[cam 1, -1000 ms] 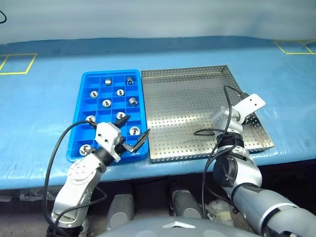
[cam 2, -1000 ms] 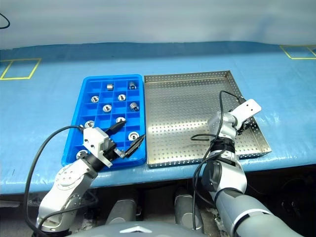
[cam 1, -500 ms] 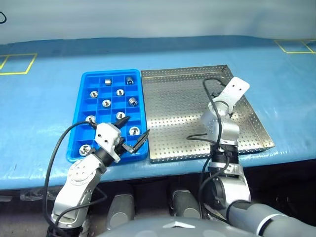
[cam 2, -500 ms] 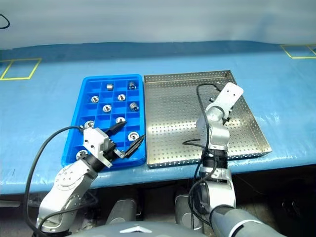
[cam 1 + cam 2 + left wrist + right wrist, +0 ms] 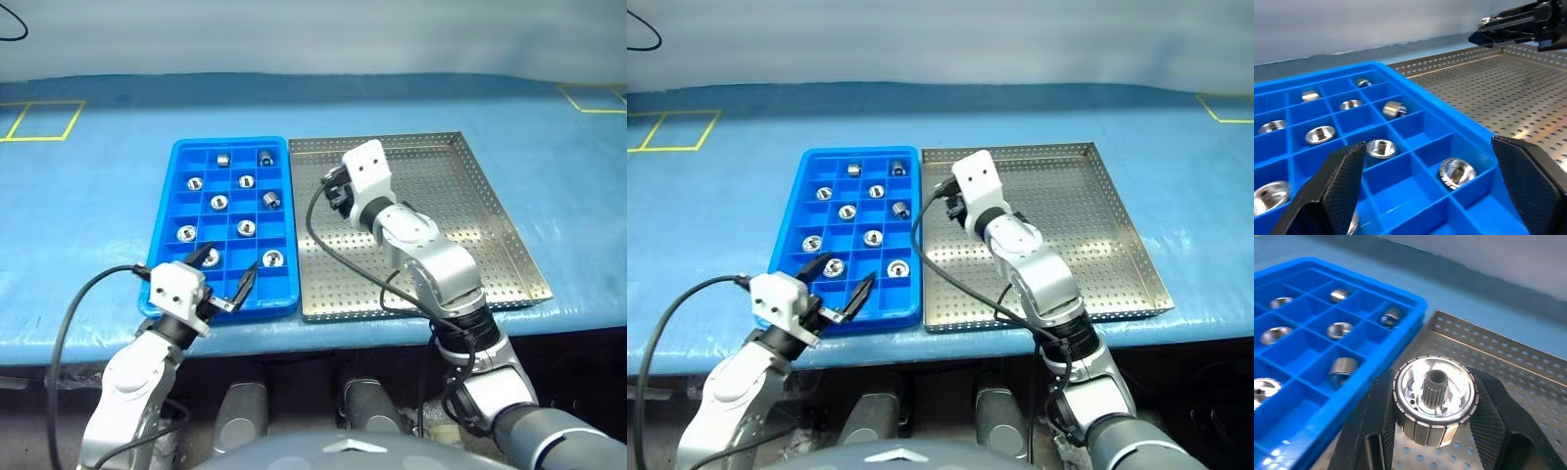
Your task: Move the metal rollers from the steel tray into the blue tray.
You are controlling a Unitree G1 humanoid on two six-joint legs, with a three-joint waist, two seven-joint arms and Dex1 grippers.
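Note:
The blue tray (image 5: pixel 172 211) lies on the left with several metal rollers (image 5: pixel 219 203) in its square compartments. To its right is the steel tray (image 5: pixel 451 225), its perforated bottom bare. My right gripper (image 5: pixel 333 189) hovers over the steel tray's left side, close to the blue tray's rim. It is shut on a shiny roller (image 5: pixel 1435 399) with a dark centre. My left gripper (image 5: pixel 227 269) hangs open over the blue tray's near edge, with nothing between its fingers (image 5: pixel 1342 186). The left wrist view catches the right gripper (image 5: pixel 1513 24) over the steel tray.
Both trays rest on a table under a blue cover (image 5: pixel 88 235), near its front edge. Yellow tape squares (image 5: pixel 44 119) mark the far corners. Black cables loop from both wrists.
My right arm has swung left from the steel tray's right rim to its left side and turned toward the blue tray. The left gripper has drawn back and left a little, still open.

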